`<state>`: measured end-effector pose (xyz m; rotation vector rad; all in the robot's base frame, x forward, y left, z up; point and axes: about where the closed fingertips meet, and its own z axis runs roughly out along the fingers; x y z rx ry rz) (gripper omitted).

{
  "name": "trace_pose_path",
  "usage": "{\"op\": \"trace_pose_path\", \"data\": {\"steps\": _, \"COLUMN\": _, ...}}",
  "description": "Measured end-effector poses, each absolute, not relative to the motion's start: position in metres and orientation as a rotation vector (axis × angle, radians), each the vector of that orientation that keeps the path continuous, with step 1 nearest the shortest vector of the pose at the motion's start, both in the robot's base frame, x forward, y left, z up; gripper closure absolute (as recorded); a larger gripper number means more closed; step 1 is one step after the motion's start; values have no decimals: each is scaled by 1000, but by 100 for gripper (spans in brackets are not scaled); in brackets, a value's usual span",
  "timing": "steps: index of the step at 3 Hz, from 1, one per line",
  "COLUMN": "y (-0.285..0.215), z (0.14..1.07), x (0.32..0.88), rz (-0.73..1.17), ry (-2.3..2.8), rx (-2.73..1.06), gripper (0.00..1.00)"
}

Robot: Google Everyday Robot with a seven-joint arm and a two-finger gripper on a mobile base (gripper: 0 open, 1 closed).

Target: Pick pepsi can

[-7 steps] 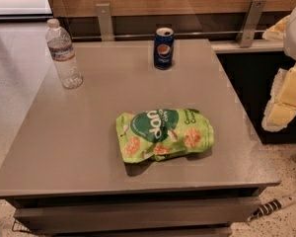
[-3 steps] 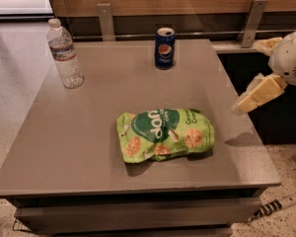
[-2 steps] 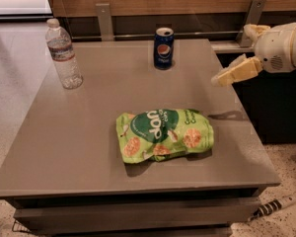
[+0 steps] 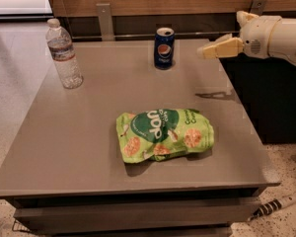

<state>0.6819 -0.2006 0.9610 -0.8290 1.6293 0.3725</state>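
The pepsi can [image 4: 164,48] is dark blue with a silver top and a round logo. It stands upright near the far edge of the grey table [image 4: 79,142], at the middle. My gripper [image 4: 207,50] reaches in from the right on a white arm. It hovers above the table's far right part, to the right of the can and apart from it, at about the can's height. It holds nothing.
A clear plastic water bottle [image 4: 64,54] stands at the table's far left. A green snack bag [image 4: 164,133] lies in the middle front. A wooden wall with metal brackets [image 4: 104,19] runs behind the table. A cable [image 4: 274,206] lies on the floor at lower right.
My gripper has come down from beside the table's right edge and moved left and farther back, ending near the can. The can, bottle and bag have not moved.
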Motion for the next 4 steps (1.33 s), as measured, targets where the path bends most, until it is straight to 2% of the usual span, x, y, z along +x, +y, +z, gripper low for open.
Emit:
{"op": "trace_pose_path", "data": {"steps": 2, "y": -196, "z": 958, "x": 686, "rz": 394, "ry": 1622, "rx": -814, "gripper": 0}}
{"op": "trace_pose_path", "data": {"steps": 4, "y": -142, "z": 916, "x": 736, "rz": 559, "ry": 1565, "rx": -868, "gripper": 0}}
